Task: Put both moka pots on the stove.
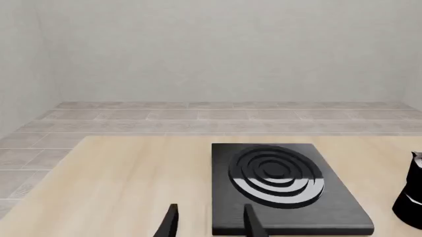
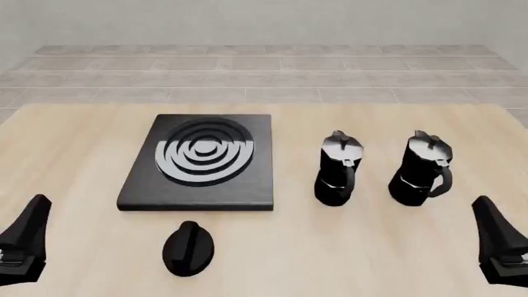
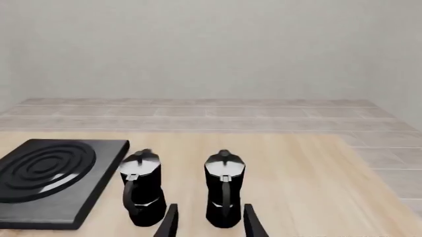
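Two moka pots stand upright on the table right of the stove [image 2: 202,162]: one [image 2: 337,168] nearer the stove, the other [image 2: 421,168] further right. Both are black with silver-grey lids. In the right wrist view the pots [image 3: 141,194] [image 3: 224,195] stand ahead of my right gripper [image 3: 209,222], which is open and holds nothing. My left gripper [image 1: 209,223] is open too, with the stove [image 1: 280,187] just ahead of it. In the front view the left gripper [image 2: 25,238] sits at the near left corner and the right gripper [image 2: 499,238] at the near right.
An oval black knob [image 2: 188,247] lies on the table in front of the stove. The wooden table [image 2: 74,136] ends at a tiled floor beyond its far edge. A pot's edge [image 1: 412,197] shows at the border of the left wrist view.
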### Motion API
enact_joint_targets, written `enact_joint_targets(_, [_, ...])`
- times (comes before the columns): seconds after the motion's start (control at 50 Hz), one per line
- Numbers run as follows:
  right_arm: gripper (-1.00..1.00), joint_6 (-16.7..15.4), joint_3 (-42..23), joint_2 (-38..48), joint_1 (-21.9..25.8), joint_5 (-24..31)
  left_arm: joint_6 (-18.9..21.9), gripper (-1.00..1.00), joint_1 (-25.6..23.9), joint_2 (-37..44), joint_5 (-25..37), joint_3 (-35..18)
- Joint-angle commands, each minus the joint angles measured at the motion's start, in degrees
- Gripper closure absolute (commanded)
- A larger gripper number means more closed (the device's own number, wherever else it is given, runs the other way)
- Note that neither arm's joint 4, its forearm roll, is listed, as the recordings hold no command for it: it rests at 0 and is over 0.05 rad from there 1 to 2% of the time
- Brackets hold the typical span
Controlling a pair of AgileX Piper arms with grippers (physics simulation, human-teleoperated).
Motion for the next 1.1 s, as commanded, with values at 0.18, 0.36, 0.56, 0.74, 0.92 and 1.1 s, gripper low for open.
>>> enact_joint_targets(0.18, [-1.0,0.7,0.0,2.0,-1.0,-0.6,0.0,-1.0,0.0,0.3,-0.1,-0.1])
enact_joint_targets(0.36, [-1.0,0.4,-0.1,8.7,0.5,-5.9,0.0,-1.0,0.0,0.3,-0.1,-0.1])
enact_joint_targets(0.56, [-1.0,1.9,-2.2,17.7,3.7,-9.9,0.0,-1.0,0.0,0.3,-0.1,-0.1])
enact_joint_targets(0.74, [-1.0,2.4,-2.6,23.2,7.1,-12.4,0.0,-1.0,0.0,0.3,-0.1,-0.1])
enact_joint_targets(0.92, [-1.0,2.8,-3.9,25.2,9.8,-11.8,0.0,-1.0,0.0,0.3,-0.1,-0.1])
enact_joint_targets(1.1, [-1.0,2.9,-4.5,25.8,12.8,-11.0,0.0,-1.0,0.0,0.3,-0.1,-0.1])
